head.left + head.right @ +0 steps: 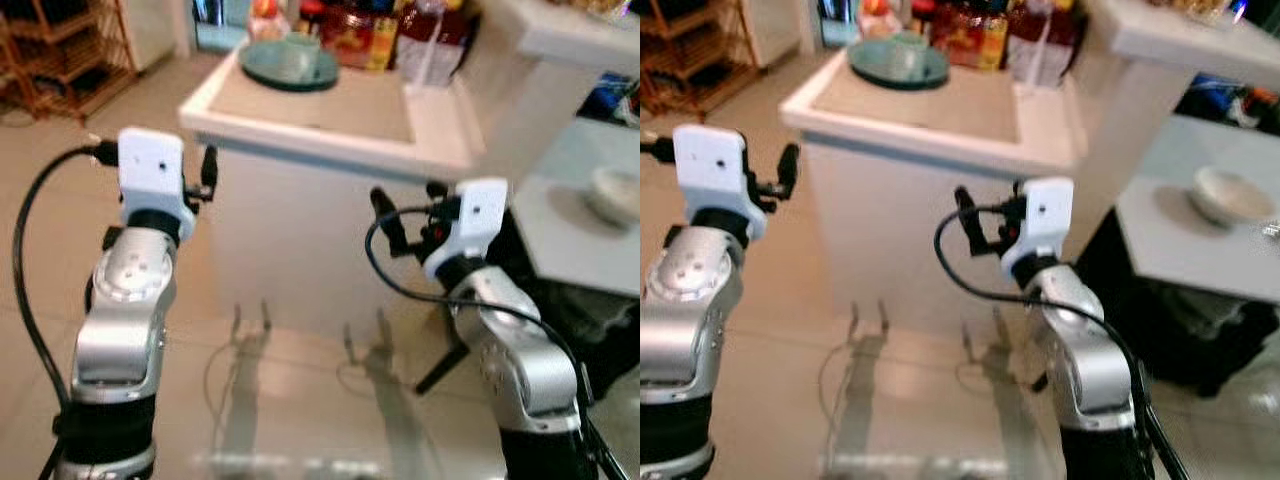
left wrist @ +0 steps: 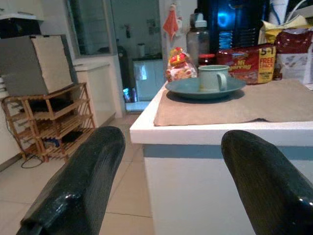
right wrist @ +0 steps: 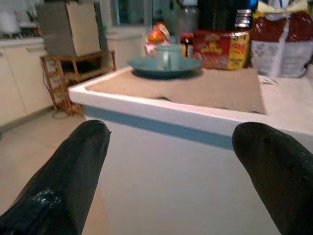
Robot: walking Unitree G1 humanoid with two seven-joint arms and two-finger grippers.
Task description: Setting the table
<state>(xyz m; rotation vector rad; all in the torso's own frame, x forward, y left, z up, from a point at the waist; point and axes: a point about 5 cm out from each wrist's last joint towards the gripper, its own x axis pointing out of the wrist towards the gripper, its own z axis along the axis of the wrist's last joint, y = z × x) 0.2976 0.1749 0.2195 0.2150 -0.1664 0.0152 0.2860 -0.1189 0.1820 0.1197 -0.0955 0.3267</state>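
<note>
A teal plate (image 1: 288, 70) with a pale green mug (image 1: 300, 50) on it rests at the far end of a tan mat (image 1: 340, 105) on a white counter (image 1: 320, 142). My left gripper (image 1: 203, 172) is raised off the counter's near left corner, higher than its top, fingers wide apart and empty. My right gripper (image 1: 410, 207) hangs in front of the counter's white side wall, lower down, also open and empty. Past the left gripper's fingertips (image 2: 98, 147), the left wrist view has the plate (image 2: 205, 88) and mug (image 2: 213, 78) ahead.
Red food packets (image 1: 365, 35) and bottles crowd the counter's back edge. A grey table (image 1: 570, 235) at the right holds a white bowl (image 1: 615, 195). A wooden rack (image 1: 60, 50) stands at the far left. Tiled floor lies below me.
</note>
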